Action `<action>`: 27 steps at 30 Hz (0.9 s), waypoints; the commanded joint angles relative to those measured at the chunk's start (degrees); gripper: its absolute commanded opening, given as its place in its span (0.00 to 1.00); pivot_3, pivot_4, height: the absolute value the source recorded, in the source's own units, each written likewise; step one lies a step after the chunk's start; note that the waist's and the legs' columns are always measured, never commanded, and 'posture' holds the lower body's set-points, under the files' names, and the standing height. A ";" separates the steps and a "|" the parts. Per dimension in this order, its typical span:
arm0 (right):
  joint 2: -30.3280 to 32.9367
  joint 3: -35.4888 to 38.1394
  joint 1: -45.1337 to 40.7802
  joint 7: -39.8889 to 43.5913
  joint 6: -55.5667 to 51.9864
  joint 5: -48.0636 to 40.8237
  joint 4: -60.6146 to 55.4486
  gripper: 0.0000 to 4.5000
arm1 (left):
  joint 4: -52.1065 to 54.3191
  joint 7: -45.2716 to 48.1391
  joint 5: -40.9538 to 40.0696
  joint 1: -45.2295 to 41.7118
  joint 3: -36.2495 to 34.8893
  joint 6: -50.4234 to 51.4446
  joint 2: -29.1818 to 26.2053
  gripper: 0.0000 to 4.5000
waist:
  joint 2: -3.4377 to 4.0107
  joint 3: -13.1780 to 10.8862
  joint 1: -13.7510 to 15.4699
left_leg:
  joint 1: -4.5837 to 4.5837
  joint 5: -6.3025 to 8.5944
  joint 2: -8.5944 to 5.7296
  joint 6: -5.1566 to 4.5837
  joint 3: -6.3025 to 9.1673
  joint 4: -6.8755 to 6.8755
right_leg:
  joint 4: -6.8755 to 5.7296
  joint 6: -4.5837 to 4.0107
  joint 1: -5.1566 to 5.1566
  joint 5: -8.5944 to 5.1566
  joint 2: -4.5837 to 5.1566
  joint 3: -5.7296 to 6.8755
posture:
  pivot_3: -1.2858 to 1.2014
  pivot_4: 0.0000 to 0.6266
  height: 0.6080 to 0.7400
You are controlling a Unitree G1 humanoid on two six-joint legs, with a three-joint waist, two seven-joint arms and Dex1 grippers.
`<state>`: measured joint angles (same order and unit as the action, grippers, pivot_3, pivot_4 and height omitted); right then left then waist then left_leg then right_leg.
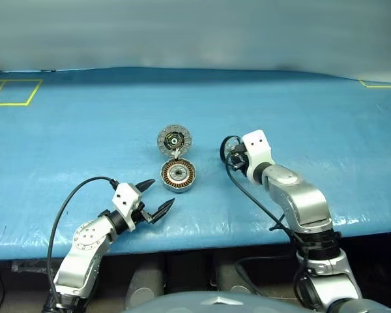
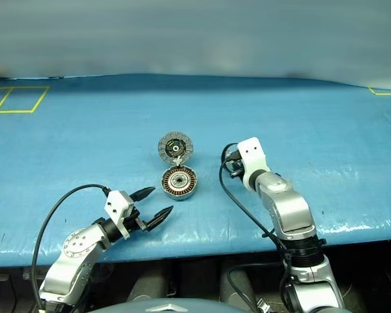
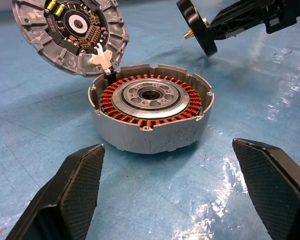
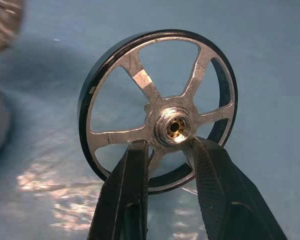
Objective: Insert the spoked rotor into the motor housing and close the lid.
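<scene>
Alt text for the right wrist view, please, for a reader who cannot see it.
The right gripper holds the spoked rotor upright by its silver hub, one black finger on each side, above the blue table cover. The rotor's black rim and silver spokes face the camera.

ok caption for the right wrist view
Right gripper gripping the spoked rotor by its hub, above the blue table.

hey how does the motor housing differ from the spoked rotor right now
The motor housing sits flat on the blue table; the spoked rotor is held on edge in the right gripper, whose fingers pinch at its hub. The housing is a grey cup filled with copper windings; the rotor is a black ring with open gaps between silver spokes. Both are round, of similar width.
</scene>
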<state>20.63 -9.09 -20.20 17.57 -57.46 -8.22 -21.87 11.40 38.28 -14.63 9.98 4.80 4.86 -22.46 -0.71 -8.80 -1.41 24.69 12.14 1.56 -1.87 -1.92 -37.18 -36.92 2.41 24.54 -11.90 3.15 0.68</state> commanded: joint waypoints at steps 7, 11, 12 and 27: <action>2.70 -12.55 -7.30 7.03 -3.53 -2.31 -12.22 0.26 | 1.15 -1.34 0.73 0.12 -0.85 -2.47 0.17 1.00 | -0.03 -0.01 0.29 | 0.01 0.00 -0.02 0.00 0.01 -0.05 | 0.03 0.01 0.00 0.00 0.08 0.02 | 0.52 0.24 1.00; 4.25 -18.52 -10.20 8.46 -3.11 -0.91 -13.05 0.26 | 1.11 -1.54 0.87 0.30 -0.95 -2.75 0.11 1.00 | -0.02 -0.01 0.34 | 0.04 0.00 -0.03 0.00 0.01 -0.04 | 0.04 0.00 0.02 0.01 0.10 0.03 | 0.52 0.24 1.00; 5.03 -20.27 -10.99 8.98 -2.83 -0.30 -13.02 0.26 | 1.10 -1.56 0.87 0.33 -0.96 -2.79 0.09 1.00 | -0.02 -0.01 0.33 | 0.03 0.00 -0.03 0.00 0.01 -0.04 | 0.04 0.00 0.03 0.01 0.11 0.03 | 0.52 0.24 1.00; 10.18 -30.26 -15.39 11.55 0.47 8.70 -8.71 0.26 | 1.33 -1.13 0.16 0.75 -0.73 -2.60 0.30 1.00 | -0.03 -0.01 0.36 | 0.02 0.01 -0.05 0.01 0.03 -0.06 | 0.04 0.00 0.06 0.01 0.17 0.10 | 0.52 0.24 1.00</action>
<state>31.02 -39.98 -34.65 28.96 -58.34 -0.74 -30.06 11.40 36.89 -13.72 10.59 4.60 3.19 -22.42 -0.74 -8.81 -1.05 24.71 12.15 1.51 -1.87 -1.89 -37.23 -36.87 2.41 24.60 -11.90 3.32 0.78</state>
